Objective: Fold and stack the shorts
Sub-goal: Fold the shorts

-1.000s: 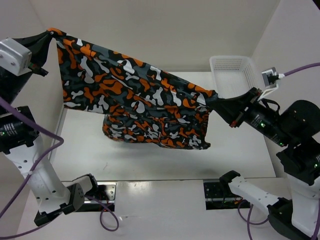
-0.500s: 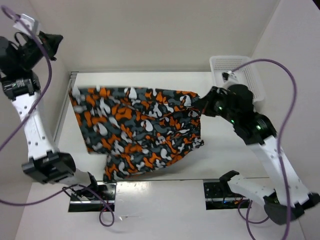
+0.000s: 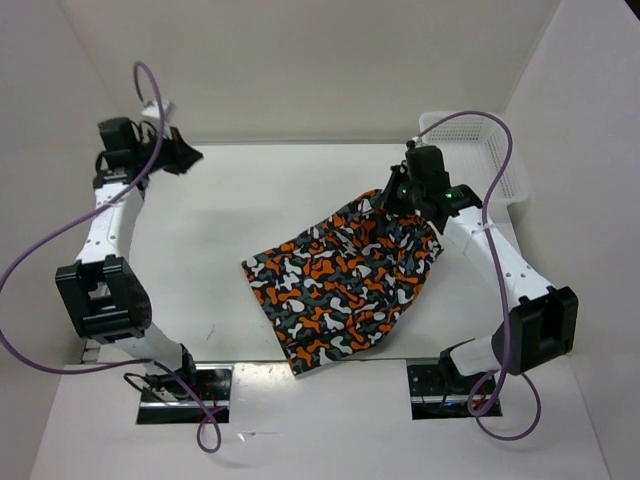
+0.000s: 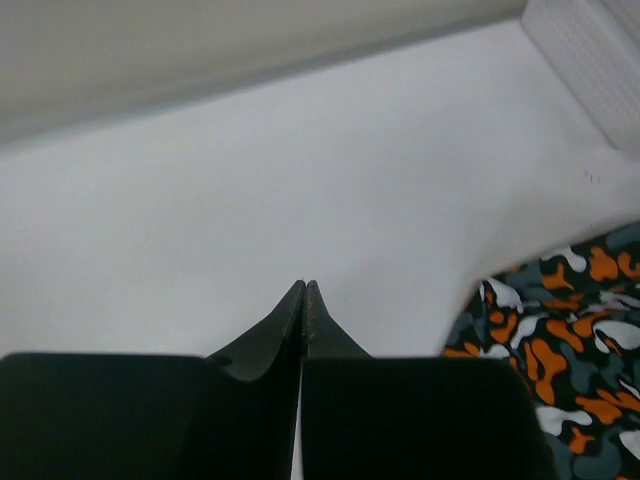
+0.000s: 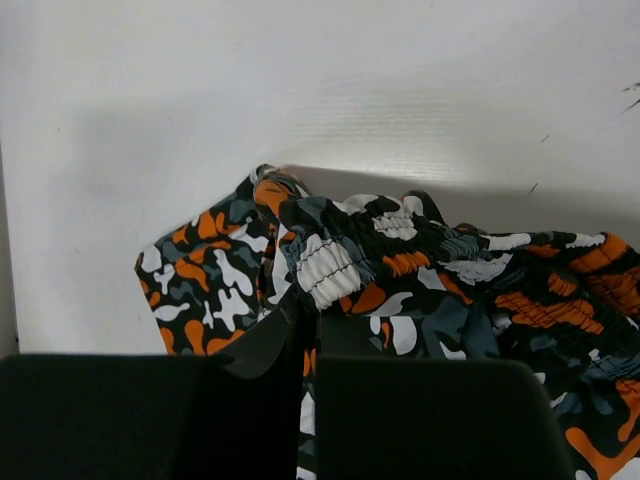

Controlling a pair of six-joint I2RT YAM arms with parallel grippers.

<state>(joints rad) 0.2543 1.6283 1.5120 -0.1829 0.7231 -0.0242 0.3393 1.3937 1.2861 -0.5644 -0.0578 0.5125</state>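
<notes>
Top view, garment: the soft camouflage shorts (image 3: 345, 290), blotched orange, grey, black and white, lay rumpled on the white surface (image 3: 250, 210), right of centre and close to the white plastic mesh basket (image 3: 497, 150) at the far right corner.
Top view, arms: the left claw (image 3: 190, 157) hung over the far left of the surface, clear of the cloth. The right claw (image 3: 388, 203) sat at the garment's far right corner.
Left wrist view: fingers pressed together, nothing between them, with cloth off to the right.
Right wrist view: fingers together, seemingly pinching the gathered elastic waistband, though folds partly hid the tips.
Handling: light and limp, it would likely sag and bunch unless held at two points.
Best hold: the waistband corners, where the elastic gives bulk; a thin leg hem looked likelier to slip.
</notes>
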